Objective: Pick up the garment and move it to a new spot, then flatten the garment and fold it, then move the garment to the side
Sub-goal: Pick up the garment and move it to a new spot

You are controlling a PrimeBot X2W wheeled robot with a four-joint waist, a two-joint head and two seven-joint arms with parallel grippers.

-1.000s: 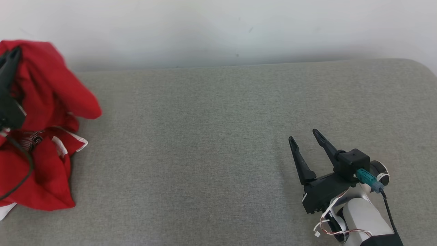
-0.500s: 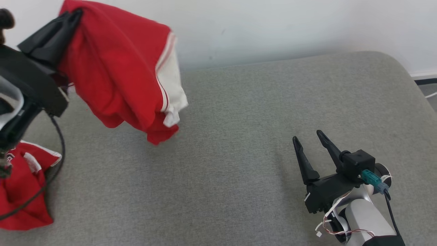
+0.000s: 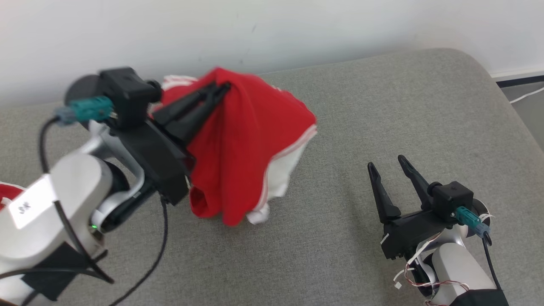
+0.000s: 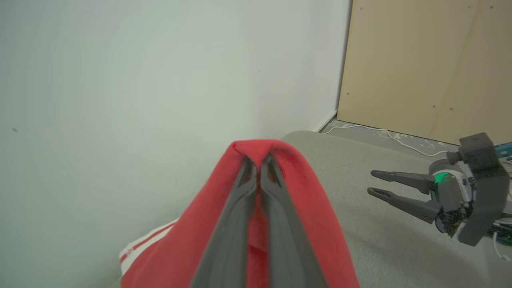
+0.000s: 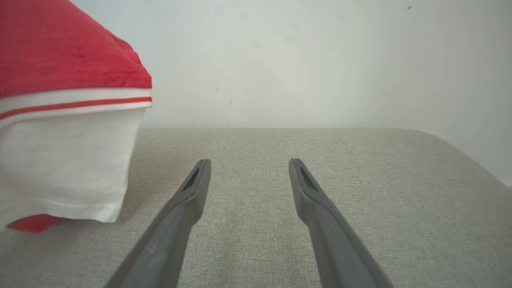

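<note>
The garment [image 3: 242,148] is red with a white, red-striped part. It hangs above the grey cushion [image 3: 340,106] from my left gripper [image 3: 223,88], which is shut on a fold of it at the top. In the left wrist view the red garment [image 4: 320,208] drapes over both shut fingers [image 4: 232,224]. My right gripper [image 3: 386,162] stands open and empty to the right, low over the cushion. In the right wrist view the garment [image 5: 60,100] hangs at the upper left, apart from the open right gripper [image 5: 248,164].
A pale wall [image 3: 272,29] backs the cushion. Another bit of red cloth [image 3: 6,191] shows at the far left behind my left arm. Floor with a cable [image 3: 525,95] lies past the cushion's right end, and a wooden panel [image 4: 424,64] stands there.
The head view has swung to the right. My left gripper has carried the hanging garment toward the middle of the cushion. The right gripper stays open in place.
</note>
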